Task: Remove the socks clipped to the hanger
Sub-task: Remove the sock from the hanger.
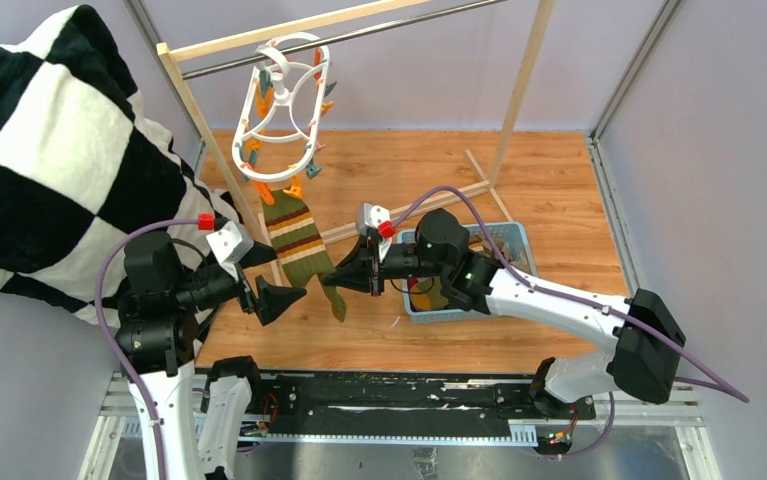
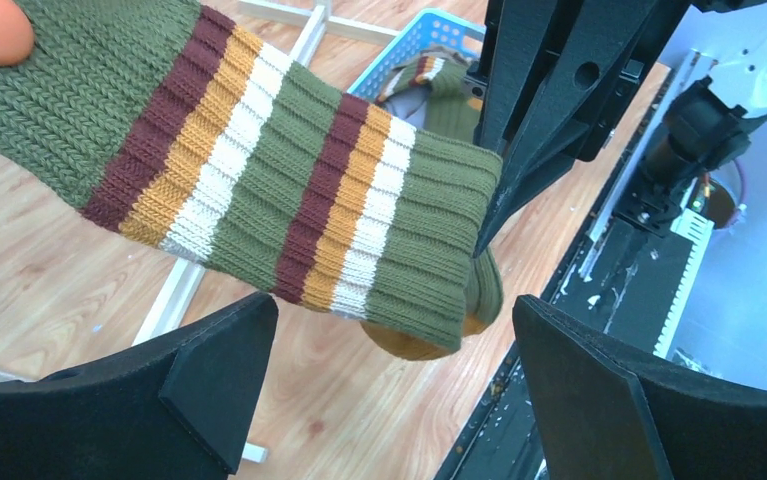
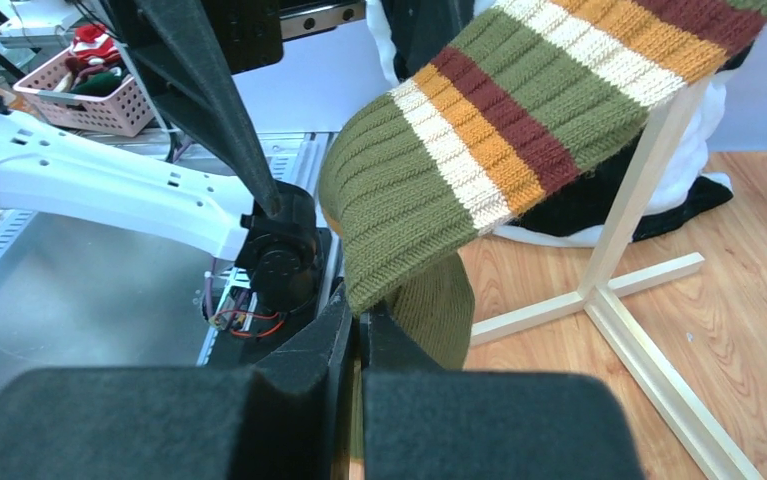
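Wood floor (image 1: pixel 559 180), pale lilac walls (image 1: pixel 719 150)

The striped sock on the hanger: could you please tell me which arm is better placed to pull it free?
Right. The right pincer is shut on the striped sock low down; the left pincer stands open beside it, gripping nothing.

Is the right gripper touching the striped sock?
Touching. The right wrist view shows the right gripper with its jaws shut on the lower edge of the sock, fabric pinched between them.
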